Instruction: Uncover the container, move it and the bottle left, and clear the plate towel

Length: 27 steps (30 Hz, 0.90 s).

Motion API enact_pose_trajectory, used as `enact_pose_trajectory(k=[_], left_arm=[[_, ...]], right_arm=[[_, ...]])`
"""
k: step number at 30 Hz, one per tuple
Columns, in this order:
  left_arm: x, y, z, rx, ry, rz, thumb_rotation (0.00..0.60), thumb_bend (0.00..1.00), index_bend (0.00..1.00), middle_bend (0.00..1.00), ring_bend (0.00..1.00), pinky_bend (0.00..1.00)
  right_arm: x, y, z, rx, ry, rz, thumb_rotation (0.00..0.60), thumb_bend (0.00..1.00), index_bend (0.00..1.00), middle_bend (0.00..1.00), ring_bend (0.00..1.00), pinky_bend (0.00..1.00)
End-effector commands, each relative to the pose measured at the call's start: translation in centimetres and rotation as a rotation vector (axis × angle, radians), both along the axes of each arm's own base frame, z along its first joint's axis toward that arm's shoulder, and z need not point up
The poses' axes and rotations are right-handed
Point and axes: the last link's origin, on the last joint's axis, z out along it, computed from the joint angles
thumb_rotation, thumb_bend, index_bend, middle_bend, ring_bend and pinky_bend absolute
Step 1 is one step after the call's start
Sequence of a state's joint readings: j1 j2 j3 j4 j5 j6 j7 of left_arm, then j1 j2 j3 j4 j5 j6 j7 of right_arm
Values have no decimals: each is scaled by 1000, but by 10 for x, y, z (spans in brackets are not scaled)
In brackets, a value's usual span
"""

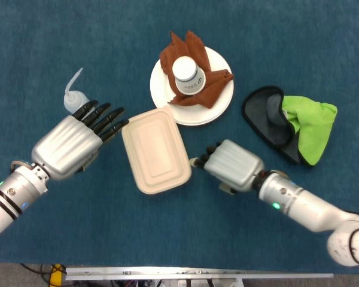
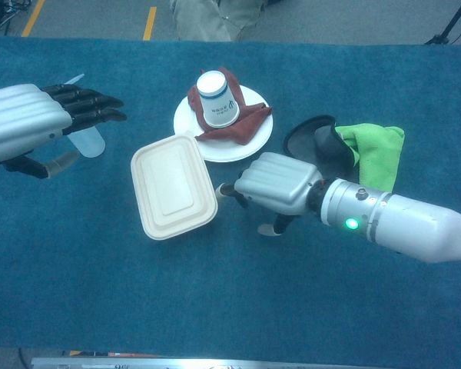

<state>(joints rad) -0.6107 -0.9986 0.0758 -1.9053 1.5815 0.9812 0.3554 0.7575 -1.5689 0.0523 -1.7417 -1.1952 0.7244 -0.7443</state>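
A beige lidded container lies shut on the blue table, just below the white plate. On the plate lies a brown towel with an upturned paper cup on it. The white squeeze bottle stands at the far left. My left hand is open, with its fingers stretched out beside the bottle and holding nothing. My right hand has its fingers curled, and they touch the container's right edge.
At the right lies a black dish-like item, partly draped with a green cloth. The blue cloth-covered table runs to a metal front edge. Bare floor shows beyond the far edge in the chest view.
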Motion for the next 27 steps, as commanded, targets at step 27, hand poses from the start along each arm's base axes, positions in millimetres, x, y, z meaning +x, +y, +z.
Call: enact_pose_trajectory(k=[27], left_arm=[[5,-1,1,-4,4,-13,600,572,0,0,0,82]], right_arm=[[35,-5,8,-62,-55,-8,600,230,204,434,313,426]])
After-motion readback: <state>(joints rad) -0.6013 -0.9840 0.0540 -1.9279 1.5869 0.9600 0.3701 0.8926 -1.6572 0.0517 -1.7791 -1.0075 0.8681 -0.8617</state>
